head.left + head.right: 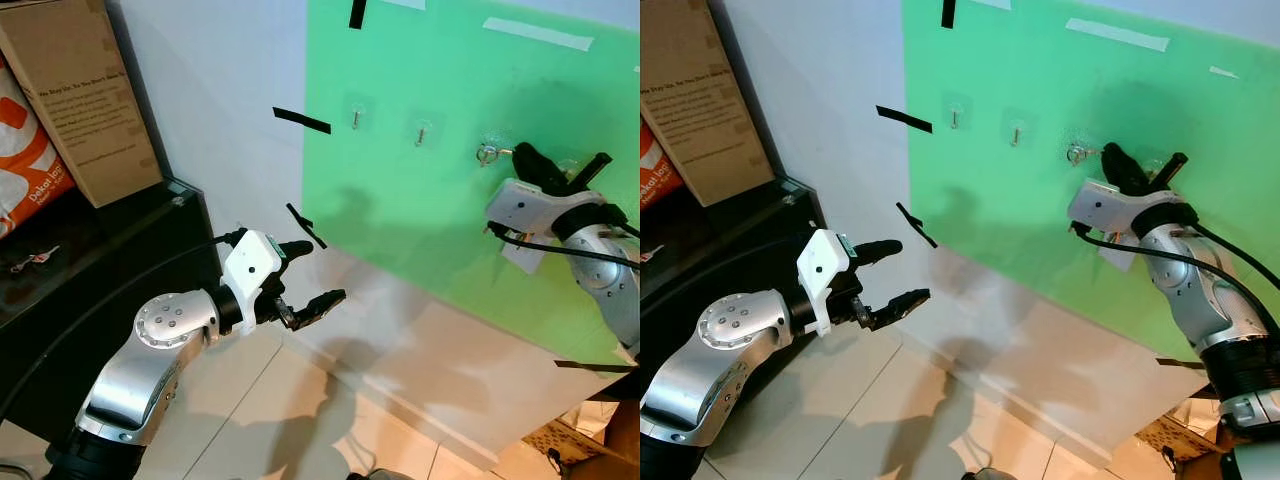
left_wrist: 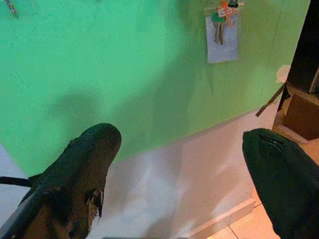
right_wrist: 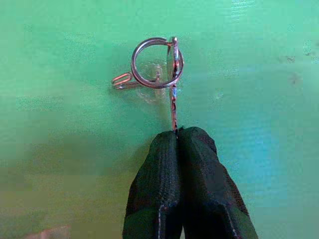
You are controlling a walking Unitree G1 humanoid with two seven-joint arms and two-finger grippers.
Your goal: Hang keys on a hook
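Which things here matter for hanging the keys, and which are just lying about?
Job:
key
ring
hooks
right gripper
green board

Lying about:
cardboard box
orange bag
black tape
left gripper

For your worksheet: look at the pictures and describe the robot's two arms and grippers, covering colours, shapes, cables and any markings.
Both arms are silver metal with rounded joint housings; the left elbow disc shows small screw holes. Each wrist carries a white angular block. The left gripper and right gripper each have two long black fingers with rounded tips. Black cables loop along the right arm. No markings are legible.
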